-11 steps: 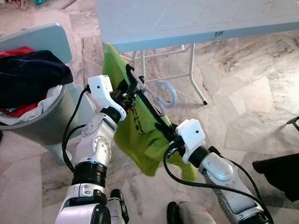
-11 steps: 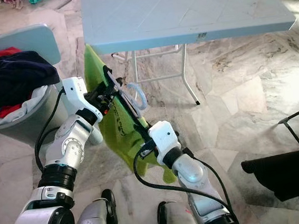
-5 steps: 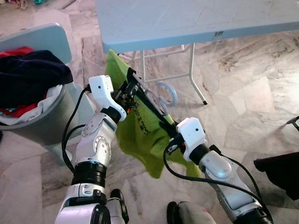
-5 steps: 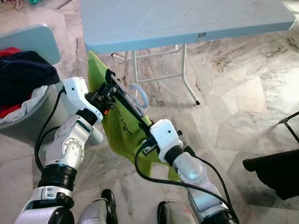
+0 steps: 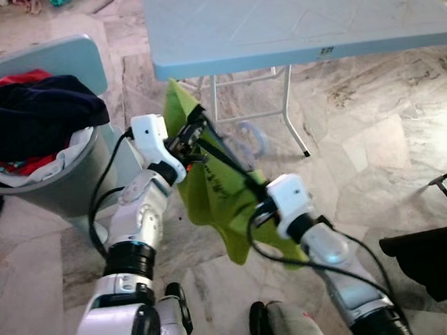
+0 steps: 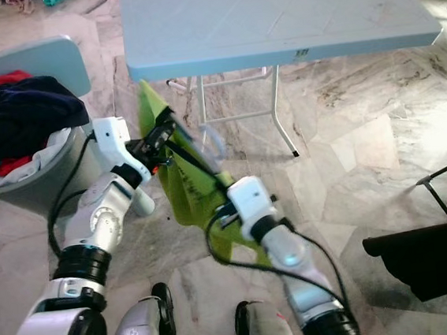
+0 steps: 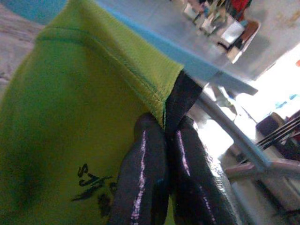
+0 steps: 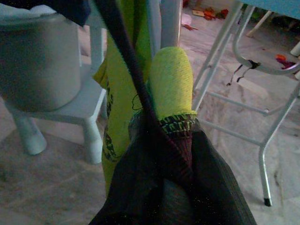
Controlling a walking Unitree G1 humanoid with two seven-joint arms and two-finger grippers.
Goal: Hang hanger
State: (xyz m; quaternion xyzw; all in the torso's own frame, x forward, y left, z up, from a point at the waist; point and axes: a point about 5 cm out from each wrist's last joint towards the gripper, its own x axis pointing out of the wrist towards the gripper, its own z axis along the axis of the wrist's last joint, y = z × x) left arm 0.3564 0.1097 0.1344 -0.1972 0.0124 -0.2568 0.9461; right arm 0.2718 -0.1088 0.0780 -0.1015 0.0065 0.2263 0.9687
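Two grippers carry the load before the table (image 5: pixel 304 17): a green shirt (image 5: pixel 210 192) on a pale blue hanger (image 5: pixel 227 161), held above the floor. Left gripper (image 7: pixel 161 136) pinched tight on one hanger end and shirt hem; right gripper (image 8: pixel 161 140) clamped on the other end and cloth. Advice: keep both ends level and the hook free so the shirt stays on.

One folding counter (image 5: pixel 295 10) with light-grey top. One grey laundry basket (image 5: pixel 47 188) holding a heap of clothes (image 5: pixel 28 115). One lime-green shirt (image 5: pixel 210 192) on one pale blue hanger (image 5: pixel 226 155). Two silver arms, each ending in one pincer: left pincer (image 5: pixel 192 131), right pincer (image 5: pixel 256 192). One dark object (image 5: pixel 438 258) at the lower right edge.
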